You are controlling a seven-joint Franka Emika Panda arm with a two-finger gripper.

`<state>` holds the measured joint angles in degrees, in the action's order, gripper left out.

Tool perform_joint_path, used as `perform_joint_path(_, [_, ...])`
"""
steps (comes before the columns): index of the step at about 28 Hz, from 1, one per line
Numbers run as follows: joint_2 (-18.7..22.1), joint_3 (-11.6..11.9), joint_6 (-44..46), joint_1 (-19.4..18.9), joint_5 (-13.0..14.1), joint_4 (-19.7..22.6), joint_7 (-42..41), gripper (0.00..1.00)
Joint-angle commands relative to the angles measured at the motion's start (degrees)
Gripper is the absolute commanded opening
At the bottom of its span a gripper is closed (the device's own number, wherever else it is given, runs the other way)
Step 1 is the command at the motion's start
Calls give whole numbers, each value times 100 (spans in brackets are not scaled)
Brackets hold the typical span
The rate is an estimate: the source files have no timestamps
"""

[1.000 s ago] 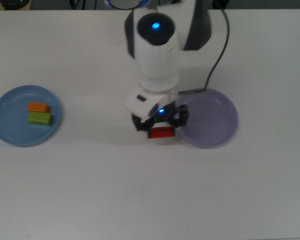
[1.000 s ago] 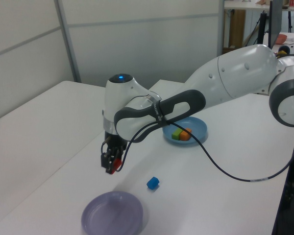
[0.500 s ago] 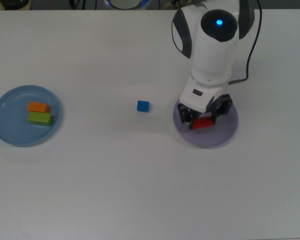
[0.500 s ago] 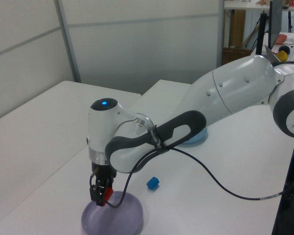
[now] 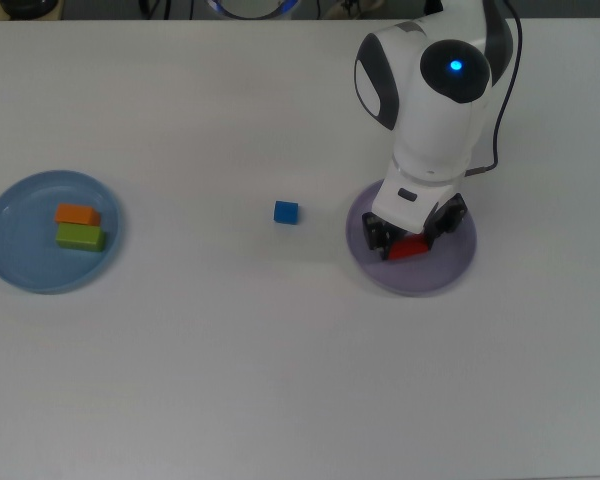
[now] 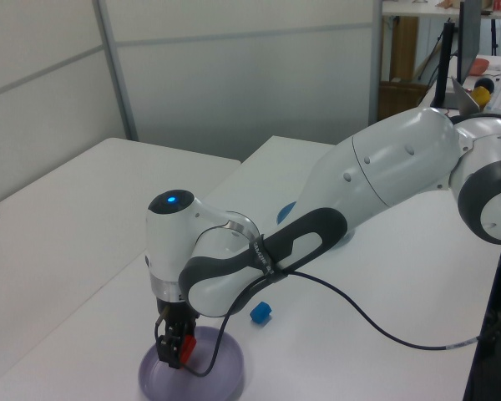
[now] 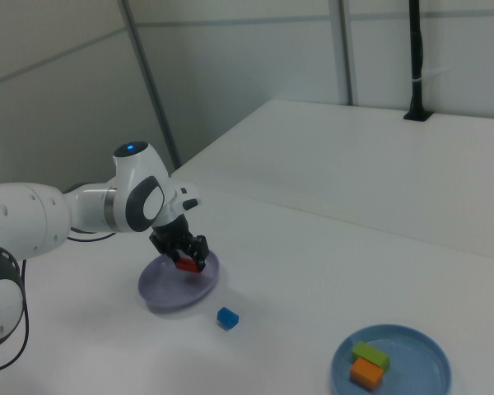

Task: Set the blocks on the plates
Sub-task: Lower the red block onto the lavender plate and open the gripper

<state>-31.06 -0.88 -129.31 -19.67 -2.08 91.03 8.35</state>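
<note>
The end effector hangs low over the lavender plate, clamped on the red block for release there, while the blue cube sits on the counter just to the top view's left.

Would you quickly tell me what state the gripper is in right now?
Gripper: shut on the red block, low over the lavender plate.
</note>
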Motion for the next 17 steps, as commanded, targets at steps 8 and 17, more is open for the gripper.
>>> perform_joint_path(8, [153, 52, 564, -64, -134, 47, 176, 100])
perform_joint_path(17, [724, 237, 1688, 217, -99, 29, 202, 100])
